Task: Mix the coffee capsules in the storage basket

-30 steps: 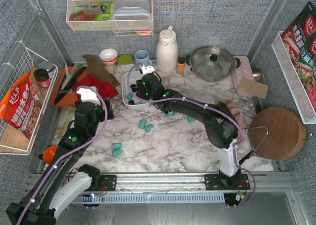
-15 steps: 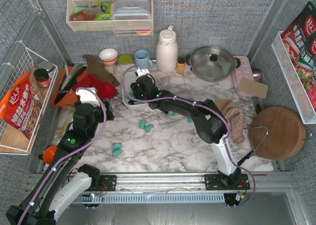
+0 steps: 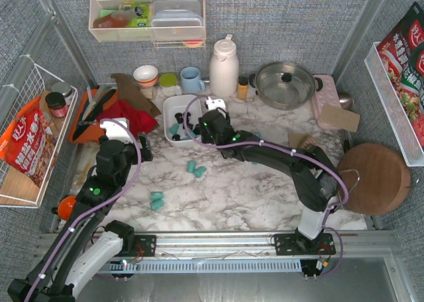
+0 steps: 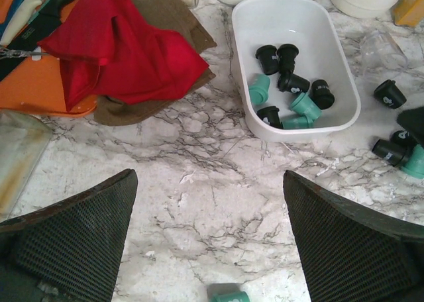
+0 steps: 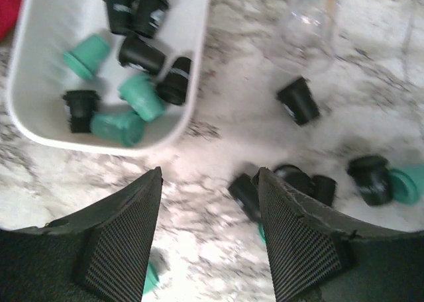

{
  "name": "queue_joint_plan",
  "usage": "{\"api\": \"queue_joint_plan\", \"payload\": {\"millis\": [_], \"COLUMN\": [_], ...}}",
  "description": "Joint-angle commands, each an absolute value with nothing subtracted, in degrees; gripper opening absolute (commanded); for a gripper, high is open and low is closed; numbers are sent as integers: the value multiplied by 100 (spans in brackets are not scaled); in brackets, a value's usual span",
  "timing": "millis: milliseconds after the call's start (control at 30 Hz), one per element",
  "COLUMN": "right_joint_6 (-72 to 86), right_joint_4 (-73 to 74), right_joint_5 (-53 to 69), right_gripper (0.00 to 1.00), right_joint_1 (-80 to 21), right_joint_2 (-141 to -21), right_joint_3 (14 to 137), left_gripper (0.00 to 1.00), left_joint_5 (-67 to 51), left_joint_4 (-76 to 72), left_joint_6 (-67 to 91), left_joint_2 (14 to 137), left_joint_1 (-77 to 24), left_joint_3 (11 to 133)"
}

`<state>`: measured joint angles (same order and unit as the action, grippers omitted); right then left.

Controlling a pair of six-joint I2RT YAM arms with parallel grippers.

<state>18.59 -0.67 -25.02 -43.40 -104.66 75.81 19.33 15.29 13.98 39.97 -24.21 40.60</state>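
Observation:
The white storage basket [image 3: 173, 106] stands at the back middle of the marble table and holds several black and teal coffee capsules [image 3: 177, 128]. In the left wrist view the basket [image 4: 246, 50] is at the upper right, with black [image 4: 278, 57] and teal [image 4: 260, 89] capsules in it. My right gripper [image 3: 209, 126] hovers just right of the basket, open and empty [image 5: 209, 183]. Loose black capsules [image 5: 298, 100] and a teal one [image 5: 405, 183] lie under and beside it. My left gripper [image 3: 129, 143] is open and empty above bare marble [image 4: 209, 183]. More teal capsules [image 3: 195, 168] lie on the table.
A red cloth [image 3: 126, 116] and an orange tray lie left of the basket. A blue mug [image 3: 192, 79], a white jug [image 3: 224, 67] and a steel pot [image 3: 285, 83] stand behind it. A clear glass [image 5: 306, 24] lies to its right. A round wooden board [image 3: 371, 176] is at the far right.
My right gripper has moved from over the basket to its right side, so the basket's inside now shows. The left arm has hardly moved.

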Motion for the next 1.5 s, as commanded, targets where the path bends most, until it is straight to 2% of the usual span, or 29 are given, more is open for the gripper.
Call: {"api": "queue_joint_plan", "payload": {"millis": [0, 500, 867, 1100, 1467], "right_joint_6": [1982, 1933, 2155, 2259, 2265], "right_joint_4": [30, 256, 26, -64, -7], "right_joint_5": [-3096, -3418, -2811, -2474, -2574], "right_gripper": [63, 54, 49, 49, 48], "right_joint_1": [-4342, -4329, -4005, -3872, -3854], "right_joint_2": [-10017, -9988, -10210, -10370, -10649], "right_joint_3": [7006, 6306, 6189, 6194, 6336], "left_gripper": [99, 99, 99, 99, 99], "left_joint_5": [1881, 1977, 1934, 1887, 1829], "left_joint_4": [1336, 1312, 1302, 1292, 1283], "left_joint_6": [1385, 1371, 1371, 1371, 1387], "left_joint_2": [3997, 4077, 4166, 4190, 4192], "left_joint_1": [-2394, -2341, -2302, -2276, -2230], "left_joint_3": [4066, 4034, 4034, 4041, 4035]}}
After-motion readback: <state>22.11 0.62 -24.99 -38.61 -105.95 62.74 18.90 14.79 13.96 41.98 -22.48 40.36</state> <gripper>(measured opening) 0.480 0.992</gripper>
